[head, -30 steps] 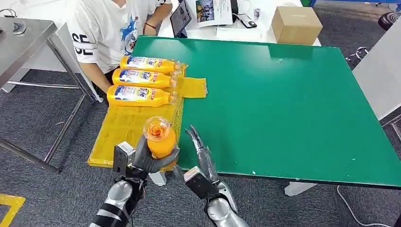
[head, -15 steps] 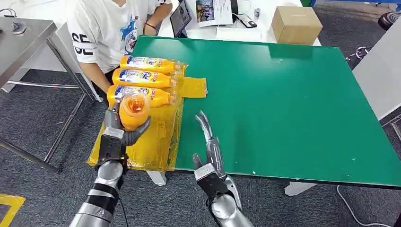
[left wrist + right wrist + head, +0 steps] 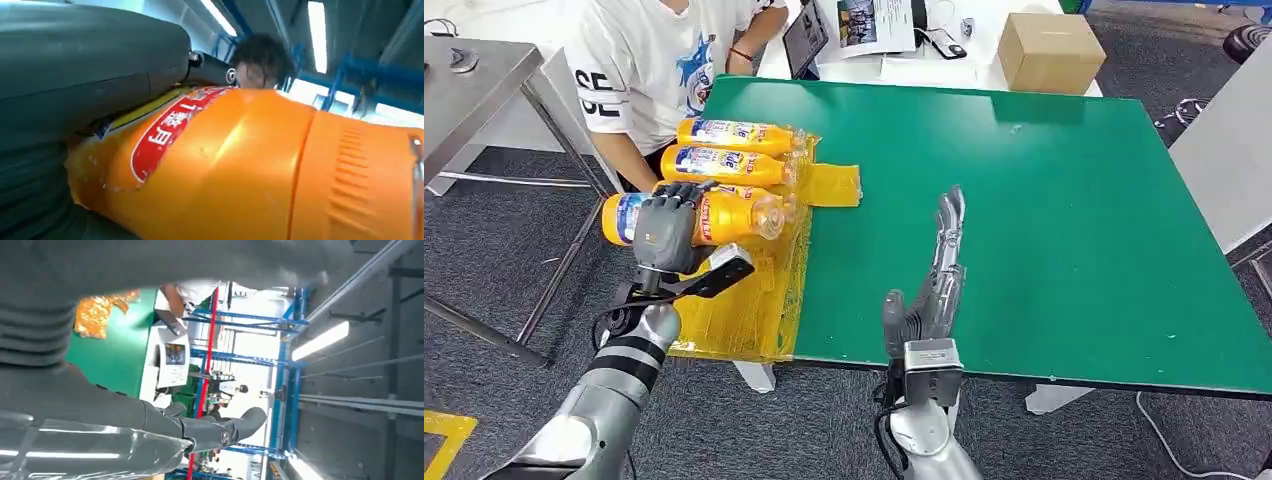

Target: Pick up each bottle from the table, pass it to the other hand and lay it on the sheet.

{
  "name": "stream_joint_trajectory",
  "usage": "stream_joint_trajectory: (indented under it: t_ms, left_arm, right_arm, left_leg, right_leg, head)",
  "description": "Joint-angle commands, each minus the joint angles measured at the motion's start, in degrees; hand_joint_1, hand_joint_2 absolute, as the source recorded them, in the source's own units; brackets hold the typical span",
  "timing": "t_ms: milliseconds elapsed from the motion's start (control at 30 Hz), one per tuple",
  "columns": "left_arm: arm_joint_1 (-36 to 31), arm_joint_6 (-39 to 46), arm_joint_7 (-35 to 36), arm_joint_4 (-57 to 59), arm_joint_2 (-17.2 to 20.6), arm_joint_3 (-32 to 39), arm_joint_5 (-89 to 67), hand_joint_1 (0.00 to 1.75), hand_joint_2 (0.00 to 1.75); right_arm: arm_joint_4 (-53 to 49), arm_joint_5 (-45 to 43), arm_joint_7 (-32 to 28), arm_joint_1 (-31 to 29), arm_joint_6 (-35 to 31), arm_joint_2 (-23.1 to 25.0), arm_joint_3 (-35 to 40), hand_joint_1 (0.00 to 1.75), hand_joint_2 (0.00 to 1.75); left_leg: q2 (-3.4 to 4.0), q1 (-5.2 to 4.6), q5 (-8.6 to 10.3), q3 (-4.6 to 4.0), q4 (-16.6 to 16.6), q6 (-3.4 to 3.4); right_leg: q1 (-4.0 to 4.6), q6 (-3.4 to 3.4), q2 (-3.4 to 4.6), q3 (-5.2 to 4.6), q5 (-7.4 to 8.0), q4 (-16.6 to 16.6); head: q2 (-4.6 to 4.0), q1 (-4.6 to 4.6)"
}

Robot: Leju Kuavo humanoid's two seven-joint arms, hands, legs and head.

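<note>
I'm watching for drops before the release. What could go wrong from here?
The left hand holds the bottle on its side with its base past the table's edge, so letting go early might drop it. It also sits close to the third bottle on the yellow sheet and could knock it.

head view high, wrist views close, perhaps upturned

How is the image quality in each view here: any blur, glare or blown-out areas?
Head view: evenly lit and sharp, with the left hand and its bottle crisp. Left wrist view: the bottle fills the frame so close that it looks soft, and the ceiling lights are blown out. Right wrist view: the right hand is blurred in the foreground, and the bright background is overexposed.
</note>
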Motion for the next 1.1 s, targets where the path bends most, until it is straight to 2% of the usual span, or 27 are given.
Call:
stream_joint_trajectory:
  t_ms: [33,167,233,300,367,467,500,633,667,733,900,933,967,1100]
  left_arm:
    - [-5.4,0.4,2.1,14.9,2.5,0.3,-3.2,1.75,1.75]
    - [-4.6,-5.0,1.6,16.3,2.9,0.2,-3.2,1.75,1.75]
    - [-4.4,-6.8,2.2,17.7,3.2,-1.3,-4.7,1.75,1.75]
    - [-4.3,-8.1,2.3,18.2,3.3,-1.8,-5.1,1.75,1.75]
    - [-4.0,-9.5,2.4,18.5,3.4,-2.1,-5.1,1.75,1.75]
    - [-3.7,-11.8,2.3,19.0,3.7,-2.3,-4.8,1.75,1.75]
    - [-3.5,-12.2,2.3,19.0,3.8,-2.2,-4.7,1.75,1.75]
    - [-3.0,-14.2,1.8,19.1,3.9,-2.7,-4.3,1.75,1.75]
    - [-3.0,-14.2,1.8,19.1,3.9,-2.7,-4.3,1.75,1.75]
    - [-3.1,-14.2,1.8,19.1,3.8,-2.7,-4.3,1.75,1.75]
    - [-2.5,-19.6,1.6,20.0,3.8,-3.5,-4.2,1.75,1.75]
    - [-2.3,-20.8,1.8,20.3,3.8,-4.0,-4.5,0.96,1.75]
    - [-2.3,-21.1,1.9,20.4,3.9,-4.2,-4.6,0.59,1.75]
    - [-2.2,-21.1,2.0,20.3,3.9,-4.2,-4.6,0.59,1.75]
  right_arm:
    - [-0.1,-0.7,0.1,-0.8,0.9,-2.3,0.3,0.00,1.75]
    - [0.5,-0.9,0.1,-0.9,1.8,-2.3,-0.1,0.00,1.75]
    - [1.1,-1.3,0.1,-1.0,2.9,-2.2,-0.4,0.00,1.75]
    - [2.3,-1.2,0.1,-1.0,3.8,-1.9,-0.9,0.00,1.75]
    - [3.4,-1.3,0.1,-1.0,5.1,-1.6,-1.2,0.00,1.75]
    - [4.6,-1.0,0.1,-0.8,5.8,-1.4,-1.5,0.00,1.75]
    - [4.6,-1.0,0.1,-0.7,6.2,-1.4,-1.5,0.00,1.75]
    - [4.7,-1.1,0.1,-0.5,7.0,-1.5,-1.6,0.00,1.75]
    - [4.7,-1.1,0.1,-0.5,7.0,-1.5,-1.6,0.00,1.75]
    - [4.7,-1.1,0.1,-0.5,7.0,-1.5,-1.6,0.00,1.75]
    - [6.8,-1.0,0.1,-0.8,9.4,-0.9,-2.5,0.00,1.75]
    - [7.4,-1.0,0.1,-0.9,10.0,-0.9,-2.5,0.00,1.75]
    - [7.6,-0.9,0.1,-0.9,10.2,-0.9,-2.5,0.00,1.75]
    - [7.7,-1.0,0.1,-0.9,10.4,-0.9,-2.6,0.00,1.75]
  left_leg:
    - [0.03,0.08,-0.06,0.22,0.0,-0.10]
    - [0.04,0.18,-0.18,0.54,0.0,-0.16]
    - [0.07,0.05,-0.05,0.20,0.0,-0.05]
    - [0.10,0.10,-0.15,0.44,-0.1,-0.10]
    - [0.03,0.07,-0.07,0.25,-0.1,-0.07]
    - [0.14,0.25,-0.36,0.96,-0.1,-0.26]
    - [0.04,0.07,-0.07,0.26,-0.1,-0.08]
    - [0.09,0.13,-0.12,0.41,-0.1,-0.12]
    - [0.05,0.07,-0.06,0.22,-0.1,-0.07]
    - [0.10,0.12,-0.13,0.46,-0.1,-0.12]
    - [0.07,0.06,-0.05,0.22,-0.1,-0.07]
    - [0.10,0.06,-0.07,0.35,-0.1,-0.09]
    - [0.08,0.04,-0.05,0.25,-0.1,-0.06]
    - [0.05,0.04,-0.06,0.32,-0.1,-0.07]
  right_leg:
    - [0.07,-0.10,0.08,0.22,-0.05,0.0]
    - [0.16,-0.18,0.15,0.55,-0.13,-0.1]
    - [0.04,-0.06,0.11,0.18,-0.02,-0.1]
    - [0.08,-0.13,0.18,0.43,-0.10,-0.1]
    - [0.05,-0.08,0.08,0.26,-0.05,-0.1]
    - [0.22,-0.31,0.33,0.94,-0.26,-0.2]
    - [0.06,-0.09,0.10,0.27,-0.05,-0.1]
    - [0.11,-0.13,0.17,0.41,-0.07,-0.1]
    - [0.06,-0.08,0.10,0.22,-0.04,-0.1]
    - [0.10,-0.14,0.19,0.46,-0.08,-0.1]
    - [0.04,-0.08,0.11,0.21,-0.02,-0.1]
    - [0.05,-0.10,0.17,0.33,-0.04,-0.1]
    - [0.03,-0.07,0.12,0.25,-0.02,-0.1]
    - [0.03,-0.08,0.13,0.33,-0.03,-0.1]
  head:
    - [0.00,0.00]
    - [0.00,0.00]
    - [0.00,0.02]
    - [0.00,0.02]
    - [0.00,0.02]
    - [0.00,0.00]
    - [0.00,0.00]
    - [0.00,0.00]
    - [0.00,0.00]
    - [0.00,0.00]
    - [0.00,0.00]
    - [0.00,0.00]
    - [0.00,0.00]
    - [0.00,0.00]
